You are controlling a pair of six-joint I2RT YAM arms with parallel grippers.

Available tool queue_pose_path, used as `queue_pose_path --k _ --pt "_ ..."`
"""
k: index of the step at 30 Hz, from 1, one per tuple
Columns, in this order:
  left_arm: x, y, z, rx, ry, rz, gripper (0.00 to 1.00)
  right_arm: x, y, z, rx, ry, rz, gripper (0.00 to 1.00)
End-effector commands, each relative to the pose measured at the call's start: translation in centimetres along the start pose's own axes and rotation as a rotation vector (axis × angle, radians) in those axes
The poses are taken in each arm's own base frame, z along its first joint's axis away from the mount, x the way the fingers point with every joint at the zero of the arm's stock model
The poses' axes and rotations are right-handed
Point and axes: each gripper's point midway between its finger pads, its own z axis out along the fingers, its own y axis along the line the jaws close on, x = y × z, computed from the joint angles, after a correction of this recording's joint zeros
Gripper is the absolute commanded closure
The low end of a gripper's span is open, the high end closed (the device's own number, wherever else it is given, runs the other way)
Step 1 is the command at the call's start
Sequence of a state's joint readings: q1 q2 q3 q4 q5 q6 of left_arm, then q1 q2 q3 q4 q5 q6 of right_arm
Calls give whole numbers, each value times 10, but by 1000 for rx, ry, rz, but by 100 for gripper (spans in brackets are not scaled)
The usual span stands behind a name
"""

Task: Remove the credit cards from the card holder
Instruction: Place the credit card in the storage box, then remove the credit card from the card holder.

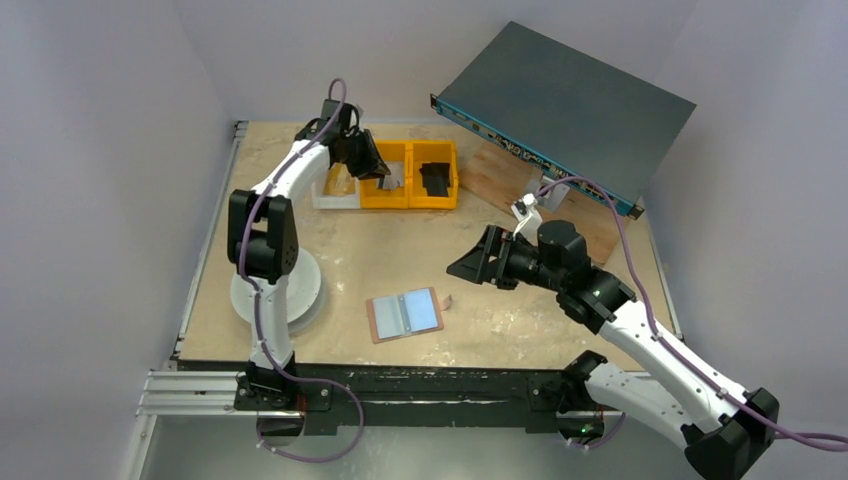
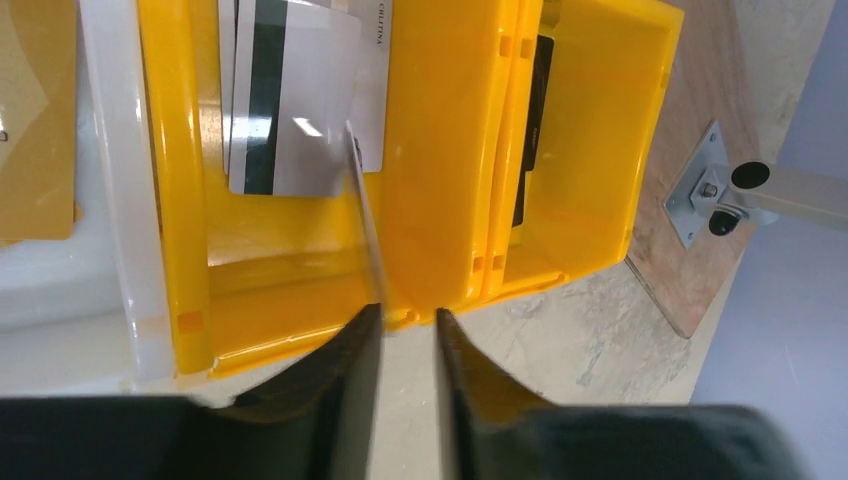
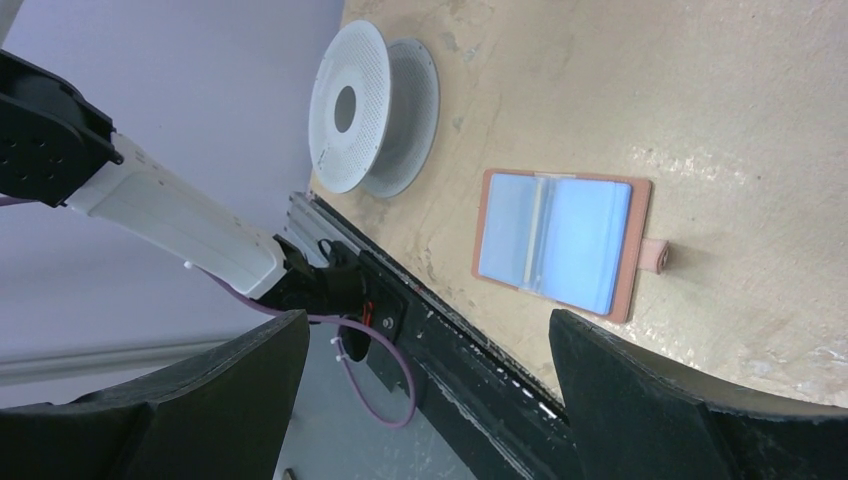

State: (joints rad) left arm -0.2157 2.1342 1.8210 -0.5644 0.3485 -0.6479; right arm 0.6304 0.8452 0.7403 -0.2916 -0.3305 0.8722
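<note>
Table [image 1: 400, 250]: pale, scuffed top under me.
Yellow bins [image 1: 385, 203]: two, side by side, touching.
Black piece [image 1: 434, 178]: inside the right bin.
White tray [image 1: 333, 202]: against the left bin.
White spool [image 3: 375, 120]: lying flat, my left.
Grey case [image 1: 565, 110]: tilted over a wooden board [image 1: 497, 172], far right.

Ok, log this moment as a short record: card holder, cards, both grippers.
card holder: lying open and flat on the table, pale blue faces up, no card seen sticking out
credit cards: silver ones lying flat in the left yellow bin
edge-on card: above that bin, alongside one of the left gripper's fingers
left gripper: over the bin, jaws slightly parted
right gripper: wide open, empty, above the table near the card holder
</note>
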Motion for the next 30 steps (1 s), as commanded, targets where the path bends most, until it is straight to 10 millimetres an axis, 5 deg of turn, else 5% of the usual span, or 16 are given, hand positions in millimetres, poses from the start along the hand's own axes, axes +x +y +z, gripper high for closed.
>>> queue_pose_path --k 1,8,20,26,30 --pt "-20 -18 -19 60 -30 37 69 -10 8 -7 -5 -42 -30 8" --pt "-31 -29 -44 79 -68 78 43 -11 7 -7 -2 -50 -33 7" --pt "-32 -55 -95 144 -131 90 33 -13 -10 5 70 -47 -44 7" --pt "-3 -60 -133 182 -141 37 33 -11 -23 18 119 -34 -58 9" --pt "41 -48 -161 166 -141 22 33 10 -20 38 129 37 -97 10"
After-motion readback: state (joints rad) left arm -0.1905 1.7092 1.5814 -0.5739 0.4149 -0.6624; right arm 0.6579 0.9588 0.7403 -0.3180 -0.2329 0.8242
